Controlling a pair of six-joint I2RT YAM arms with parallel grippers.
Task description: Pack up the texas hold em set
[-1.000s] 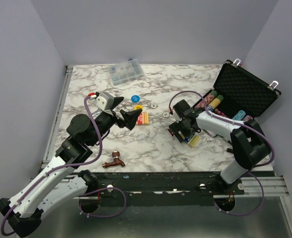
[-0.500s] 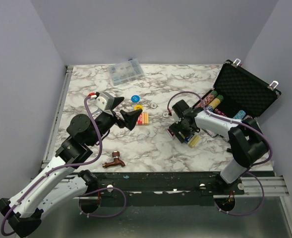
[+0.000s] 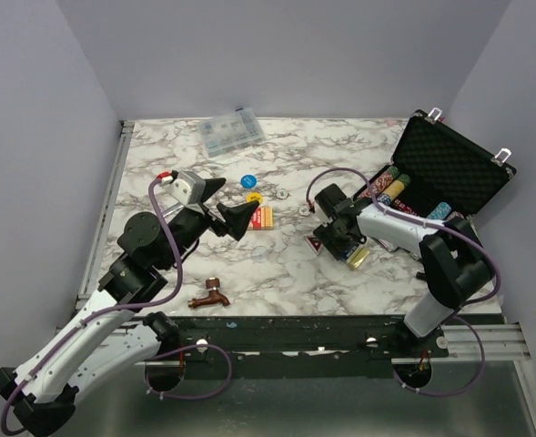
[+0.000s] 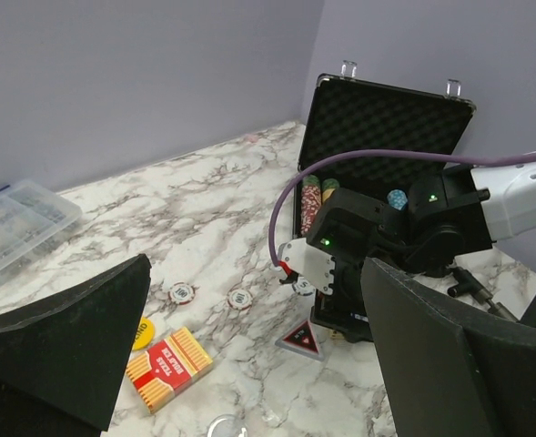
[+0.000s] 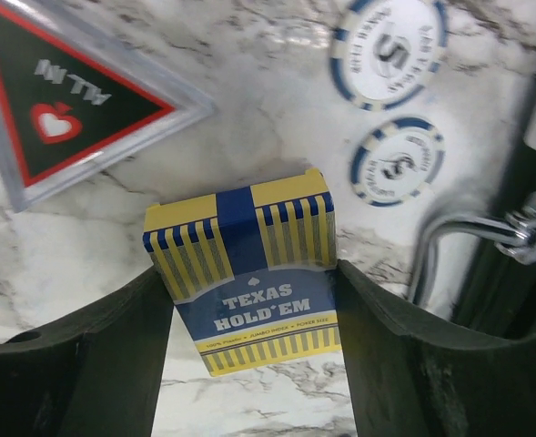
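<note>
Right gripper (image 5: 249, 314) has closed onto blue card box (image 5: 240, 237), triangular marker (image 5: 63, 96) alongside.

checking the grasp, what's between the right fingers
The blue Texas Hold'em card box sits between the right fingers, close on both sides; the right wrist view shows it.

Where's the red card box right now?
In the top view, the red card box lies left of centre on the table, just below the yellow disc.
</note>
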